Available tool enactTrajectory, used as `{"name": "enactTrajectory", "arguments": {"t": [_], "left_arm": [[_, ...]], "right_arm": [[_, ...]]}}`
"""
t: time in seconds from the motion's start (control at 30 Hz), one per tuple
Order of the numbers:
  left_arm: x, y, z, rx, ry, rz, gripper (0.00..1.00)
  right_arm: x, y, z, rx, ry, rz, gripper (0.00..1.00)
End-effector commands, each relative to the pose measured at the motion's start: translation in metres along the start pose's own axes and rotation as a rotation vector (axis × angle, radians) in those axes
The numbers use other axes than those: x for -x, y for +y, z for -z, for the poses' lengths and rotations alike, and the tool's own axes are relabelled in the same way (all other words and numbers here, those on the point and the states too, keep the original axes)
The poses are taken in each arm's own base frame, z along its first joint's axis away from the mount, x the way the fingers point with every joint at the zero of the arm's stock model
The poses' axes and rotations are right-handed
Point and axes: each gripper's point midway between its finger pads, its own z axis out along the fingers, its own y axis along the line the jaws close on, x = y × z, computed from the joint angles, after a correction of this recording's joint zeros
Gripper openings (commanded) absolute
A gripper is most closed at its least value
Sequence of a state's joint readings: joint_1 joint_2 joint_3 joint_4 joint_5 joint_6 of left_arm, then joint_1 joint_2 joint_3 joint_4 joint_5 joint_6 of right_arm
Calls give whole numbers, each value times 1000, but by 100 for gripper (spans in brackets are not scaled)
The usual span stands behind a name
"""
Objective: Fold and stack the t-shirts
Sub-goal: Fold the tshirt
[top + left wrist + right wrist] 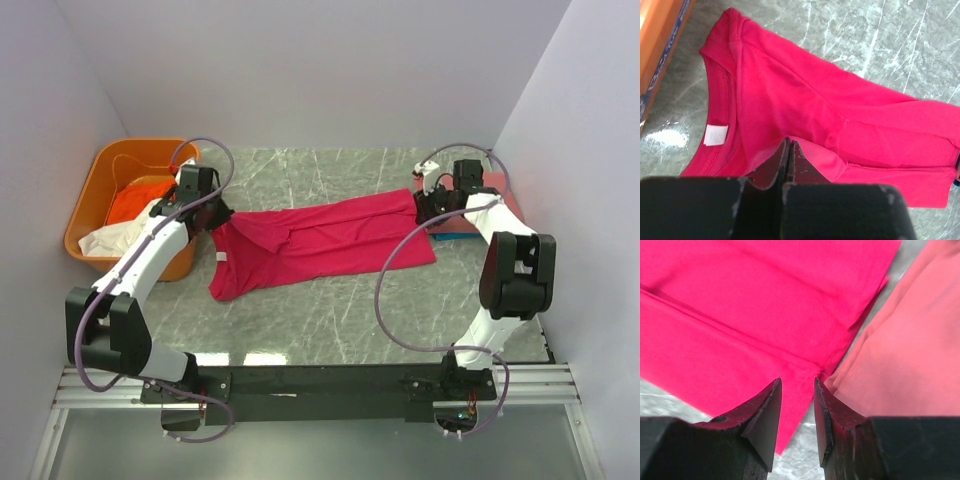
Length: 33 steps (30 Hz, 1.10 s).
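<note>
**A:** Left wrist cam: left gripper has its fingers pressed together, clamped on a raised fold of the crimson t-shirt, on the near side of the collar.

**B:** Anything else in that view?

**A:** White neck label inside the collar, left of the fingertips. Wall of the orange tub is at the frame's left edge, near the collar. Can't tell if they touch.

**B:** Right side?

**A:** Right gripper has its jaws apart with a narrow gap and nothing between them. It hovers over the hem corner of the crimson shirt. Can't tell if the tips touch the cloth.

**B:** What's next to it?

**A:** Salmon-pink t-shirt, just right of the hem. The edges meet near the corner, and a sliver of the table shows between them further up.

**B:** Top cam layout?

**A:** The crimson shirt lies lengthwise across the marble table, collar end left and hem end right. It's bunched at the collar, where the left gripper has it. The body is flat, with a long fold line along it. The salmon-pink shirt is at the far right, behind the right gripper, with a strip of blue cloth showing at its near edge.

**B:** Tub?

**A:** Far left, beside the left arm. It holds an orange t-shirt and a white t-shirt. The white one is draped toward the near rim.
</note>
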<state>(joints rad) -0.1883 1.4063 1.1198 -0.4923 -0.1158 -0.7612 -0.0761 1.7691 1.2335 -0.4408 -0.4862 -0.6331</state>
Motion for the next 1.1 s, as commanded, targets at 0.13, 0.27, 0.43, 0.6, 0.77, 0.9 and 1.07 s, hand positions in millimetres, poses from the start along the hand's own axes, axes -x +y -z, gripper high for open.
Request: {"name": "enactTrajectory", "arguments": {"t": [0.13, 0.27, 0.43, 0.6, 0.77, 0.9, 1.07], "left_arm": [[20, -20, -9, -40, -19, -44, 0], [20, -22, -17, -36, 1, -83, 0], [23, -31, -27, -62, 17, -135, 0], [22, -40, -36, -99, 43, -203, 0], [17, -57, -44, -196, 98, -305, 0], [19, -71, -45, -263, 113, -365, 0], [16, -74, -55, -276, 145, -403, 0]], "right_arm": [[60, 36, 52, 85, -185, 59, 39], [53, 50, 57, 117, -194, 62, 40], [45, 56, 56, 130, -184, 66, 39], [39, 58, 51, 142, -175, 56, 39], [36, 60, 50, 153, -172, 54, 40], [34, 62, 49, 159, -169, 50, 40], [35, 62, 50, 162, -173, 53, 40]]}}
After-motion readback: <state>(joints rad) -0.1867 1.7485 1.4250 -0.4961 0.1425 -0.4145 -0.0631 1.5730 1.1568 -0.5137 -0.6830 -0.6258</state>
